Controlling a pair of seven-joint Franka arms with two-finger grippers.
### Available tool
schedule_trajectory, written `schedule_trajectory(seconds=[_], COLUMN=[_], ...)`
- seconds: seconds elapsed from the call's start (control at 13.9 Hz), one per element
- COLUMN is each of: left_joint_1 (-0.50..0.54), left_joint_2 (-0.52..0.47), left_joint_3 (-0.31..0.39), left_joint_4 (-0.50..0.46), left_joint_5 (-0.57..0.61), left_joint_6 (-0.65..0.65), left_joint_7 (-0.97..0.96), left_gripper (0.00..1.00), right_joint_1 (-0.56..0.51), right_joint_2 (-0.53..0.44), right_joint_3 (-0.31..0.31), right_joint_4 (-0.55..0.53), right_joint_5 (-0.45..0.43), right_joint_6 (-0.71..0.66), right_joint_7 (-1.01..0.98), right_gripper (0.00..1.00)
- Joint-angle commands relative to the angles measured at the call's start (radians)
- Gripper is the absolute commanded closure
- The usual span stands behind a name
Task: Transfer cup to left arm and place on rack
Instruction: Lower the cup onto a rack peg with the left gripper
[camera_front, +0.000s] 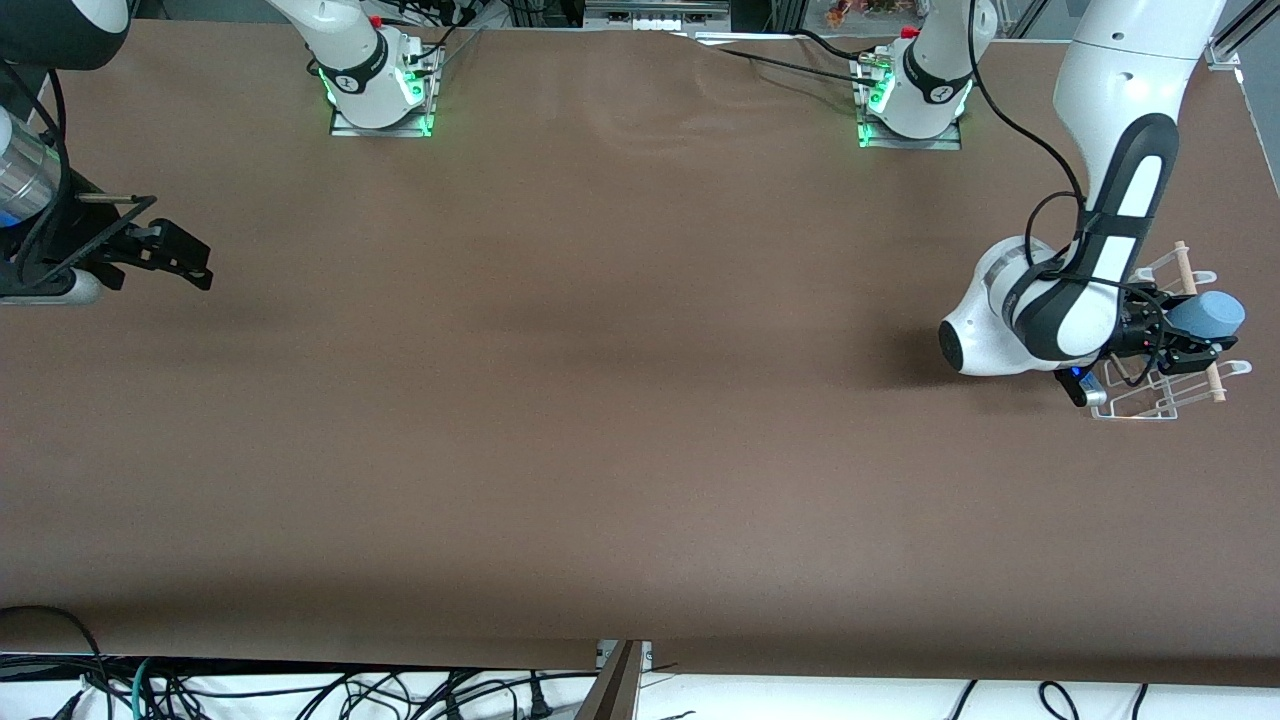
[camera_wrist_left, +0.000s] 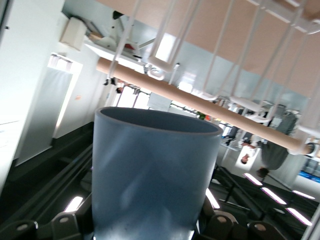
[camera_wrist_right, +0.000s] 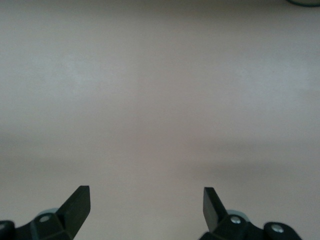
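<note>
Brown table (camera_front: 600, 400) — cables (camera_front: 300, 695) along its near edge.

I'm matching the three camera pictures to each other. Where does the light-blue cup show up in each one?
Front view: the cup is held by the left gripper over the rack, at the left arm's end of the table.
Left wrist view: the cup fills the lower middle.
Right wrist view: not in it.
Shared landmark: the rack's wooden dowel.

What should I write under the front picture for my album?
Left gripper holds the blue cup over the rack; right gripper waits, open.
</note>
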Motion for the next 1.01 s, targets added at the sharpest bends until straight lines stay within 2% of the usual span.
schedule_trajectory(seconds=[0.0, 0.22, 0.94], left_joint_1=[0.038, 0.055, 0.072], left_joint_2=[0.001, 0.019, 0.067], left_joint_3=[-0.005, -0.005, -0.003], left_joint_4=[-0.028, -0.029, -0.039], left_joint_5=[0.054, 0.086, 0.143], left_joint_6=[0.058, 0.082, 0.117], left_joint_7=[-0.026, -0.026, -0.034], left_gripper=[1.00, 1.00, 1.00], right_joint_1=[-0.009, -0.014, -0.016], right_joint_2=[-0.003, 0.023, 0.026], right_joint_3=[0.000, -0.006, -0.008], right_joint_4=[-0.007, 0.033, 0.034], right_joint_5=[0.018, 0.024, 0.027], right_joint_6=[-0.006, -0.016, -0.015], right_joint_7=[-0.044, -0.048, -0.050], right_gripper=[0.00, 0.00, 0.00])
